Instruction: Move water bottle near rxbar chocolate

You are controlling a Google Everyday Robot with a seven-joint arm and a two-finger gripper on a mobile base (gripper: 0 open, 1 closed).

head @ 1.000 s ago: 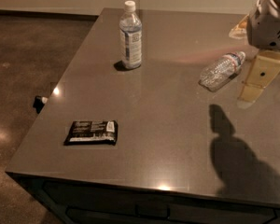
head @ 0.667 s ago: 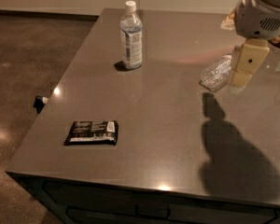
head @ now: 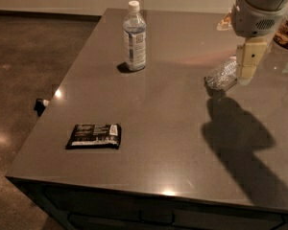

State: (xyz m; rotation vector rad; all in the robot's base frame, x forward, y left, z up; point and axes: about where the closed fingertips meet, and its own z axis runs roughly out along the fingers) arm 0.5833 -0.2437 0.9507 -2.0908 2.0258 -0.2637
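My hand (head: 245,75) has slid leftward to the water bottle (head: 221,76), which lies on its side on the counter (head: 173,143). The move itself looks undone: the rxbar chocolate (head: 93,135) sits well apart, front-left of the bottle. My hand hangs straight down at the bottle's right end, and it is open. A taller labelled bottle (head: 135,37) stands back-left.
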